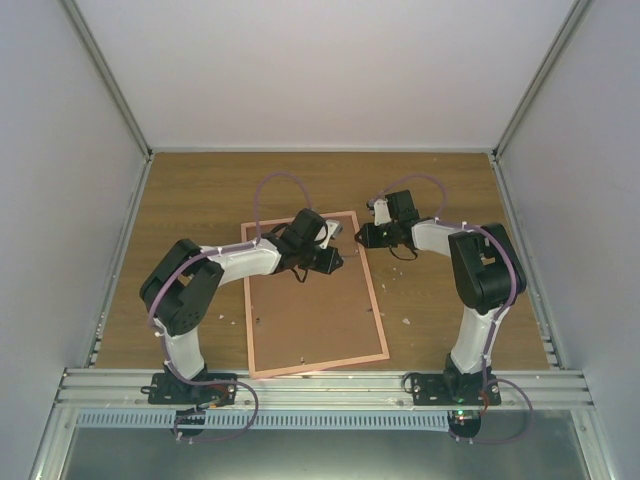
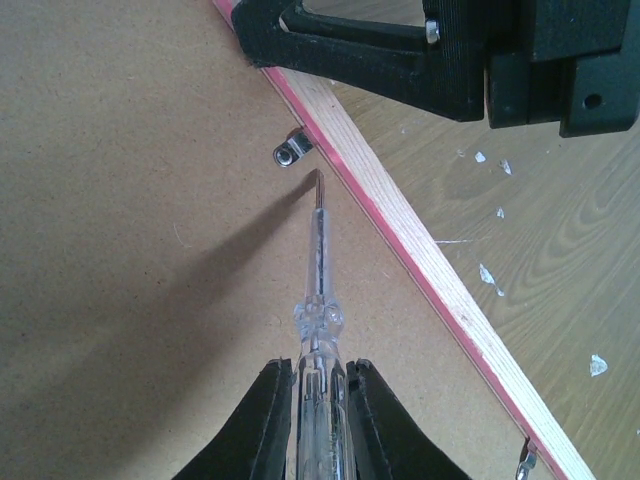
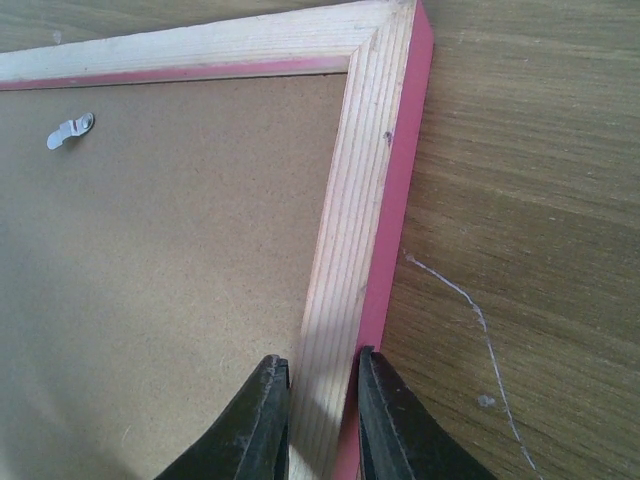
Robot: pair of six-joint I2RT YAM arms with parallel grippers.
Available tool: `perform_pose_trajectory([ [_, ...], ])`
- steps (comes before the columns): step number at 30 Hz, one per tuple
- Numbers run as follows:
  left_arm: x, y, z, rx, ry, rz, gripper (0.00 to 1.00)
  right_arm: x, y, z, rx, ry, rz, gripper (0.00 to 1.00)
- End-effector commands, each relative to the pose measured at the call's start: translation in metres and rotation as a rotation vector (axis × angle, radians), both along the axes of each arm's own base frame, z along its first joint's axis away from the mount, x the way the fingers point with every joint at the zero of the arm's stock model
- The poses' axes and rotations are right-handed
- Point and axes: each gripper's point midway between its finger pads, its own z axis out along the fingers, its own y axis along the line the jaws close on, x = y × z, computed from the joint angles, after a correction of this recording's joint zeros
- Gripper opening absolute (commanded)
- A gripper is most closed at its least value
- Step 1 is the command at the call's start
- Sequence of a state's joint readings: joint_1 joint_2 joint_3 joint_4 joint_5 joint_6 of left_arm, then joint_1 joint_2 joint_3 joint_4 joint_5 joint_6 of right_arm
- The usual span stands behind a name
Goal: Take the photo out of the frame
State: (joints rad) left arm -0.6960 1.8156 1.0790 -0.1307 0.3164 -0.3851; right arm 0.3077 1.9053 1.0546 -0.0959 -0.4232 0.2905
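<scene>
Top external view, question from me (benchrat): is the frame lying face-down on the counter? All I see is brown board with a pale rim, sat between the two arms.

pixelpaul: Yep, back side up, flat on the wood. The photo can't be seen anywhere, only the backing board.

benchrat: And what's the left pincer doing?

pixelpaul: It's nearly closed, clamped on the clear handle of a screwdriver. The straight tip sits just beside a small metal clip at the rim's inner edge. I can't tell if they touch.

benchrat: Right one?

pixelpaul: The right pincer has its fingers narrowed down on the frame's wooden rim, one on each side, near a corner. Another clip shows by the neighbouring rim. A few white flecks lie on the counter too.
</scene>
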Motion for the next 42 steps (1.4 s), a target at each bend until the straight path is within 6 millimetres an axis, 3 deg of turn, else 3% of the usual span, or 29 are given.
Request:
perform_pose_trajectory([
  [1, 0.012, -0.007, 0.003, -0.015, -0.038, 0.027, 0.00, -0.017, 0.003, -0.010, 0.002, 0.045, 0.042, 0.16],
  [17, 0.026, 0.001, -0.002, -0.027, -0.025, 0.158, 0.00, -0.021, 0.002, -0.015, -0.001, 0.056, 0.034, 0.15],
  [25, 0.032, 0.014, -0.009, -0.018, -0.009, 0.288, 0.00, -0.024, 0.004, -0.017, -0.001, 0.059, 0.035, 0.15],
  [31, 0.038, 0.016, -0.001, -0.060, -0.027, 0.342, 0.00, -0.026, 0.005, -0.019, 0.000, 0.065, 0.036, 0.14],
  [36, 0.030, 0.008, 0.015, -0.112, -0.042, 0.287, 0.00, -0.026, 0.005, -0.017, -0.002, 0.063, 0.036, 0.14],
  [42, 0.023, 0.014, 0.023, -0.116, -0.062, 0.269, 0.00, -0.021, 0.005, -0.016, -0.014, 0.053, 0.037, 0.14],
])
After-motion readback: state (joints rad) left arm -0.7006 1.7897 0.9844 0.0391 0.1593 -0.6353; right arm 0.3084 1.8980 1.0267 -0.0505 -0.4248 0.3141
